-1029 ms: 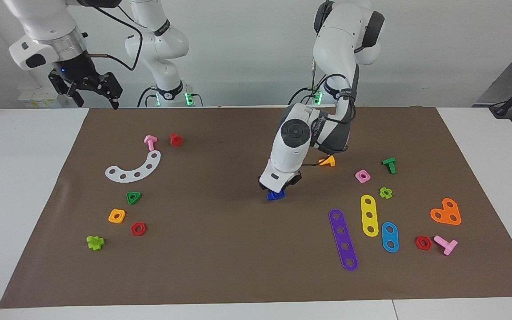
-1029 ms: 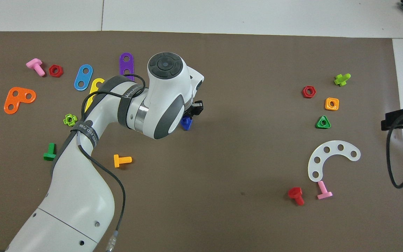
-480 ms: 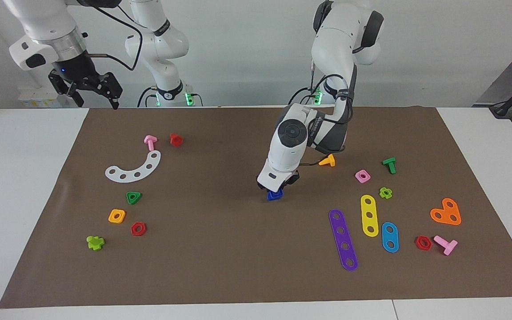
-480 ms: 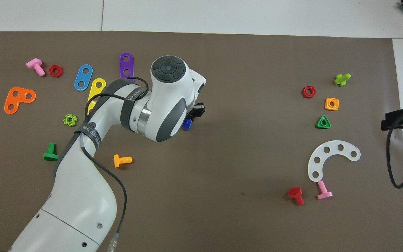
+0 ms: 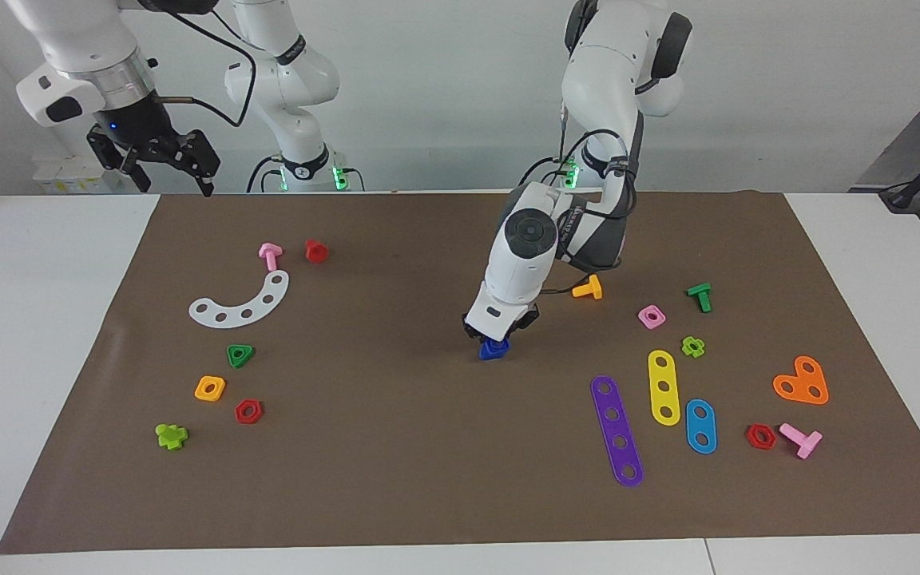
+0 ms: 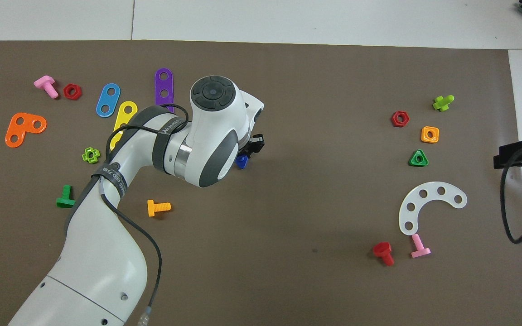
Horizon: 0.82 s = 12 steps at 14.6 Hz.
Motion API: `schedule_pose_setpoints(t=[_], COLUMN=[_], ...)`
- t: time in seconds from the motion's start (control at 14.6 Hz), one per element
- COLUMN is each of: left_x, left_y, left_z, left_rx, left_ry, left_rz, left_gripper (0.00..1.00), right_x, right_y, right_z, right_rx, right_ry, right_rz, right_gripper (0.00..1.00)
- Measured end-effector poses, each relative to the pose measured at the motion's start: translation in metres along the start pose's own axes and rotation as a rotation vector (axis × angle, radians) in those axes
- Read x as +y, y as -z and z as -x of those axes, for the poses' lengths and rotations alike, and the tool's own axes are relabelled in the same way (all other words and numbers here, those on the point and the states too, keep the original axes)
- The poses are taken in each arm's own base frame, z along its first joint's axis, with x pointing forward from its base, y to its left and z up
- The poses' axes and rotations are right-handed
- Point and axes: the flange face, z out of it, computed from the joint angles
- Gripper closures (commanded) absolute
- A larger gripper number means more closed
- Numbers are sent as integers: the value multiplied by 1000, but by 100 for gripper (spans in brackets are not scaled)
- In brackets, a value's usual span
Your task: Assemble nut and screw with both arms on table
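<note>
Presently: screw (image 5: 494, 349), small dark-blue plastic, likely light, stiff, slick; pinched in the closed left hand (image 5: 500, 335), low over the counter (image 5: 396, 447). Best gripped across the triangular head's flats. Right hand (image 5: 158, 160) waits wide, empty.

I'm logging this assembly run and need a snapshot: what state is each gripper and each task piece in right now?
left gripper: shut on the screw, low over the middle of the mat.
screw: dark blue, gripped from above; whether it touches the mat cannot be told.
nut: no separate blue nut visible; cannot tell whether it is already on the screw.
right gripper: open, empty, waiting raised at its own end of the table.
mat: flat.
</note>
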Motion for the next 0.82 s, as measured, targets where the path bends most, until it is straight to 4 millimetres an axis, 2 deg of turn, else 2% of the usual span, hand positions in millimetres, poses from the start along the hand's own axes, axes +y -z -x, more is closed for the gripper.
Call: schedule_pose_setpoints(t=[0.48,0.82], left_x=[-4,4], left_y=[18,10], left_z=[-12,-6], left_rx=[-9,-20], left_ry=[34,43], left_rz=[7,2], left_gripper=[87,88], right_x=[0,0], right_y=[0,0], right_z=[0,0], right_rx=[0,0], right_ry=[0,0], right_rz=[0,0], right_gripper=[0,0])
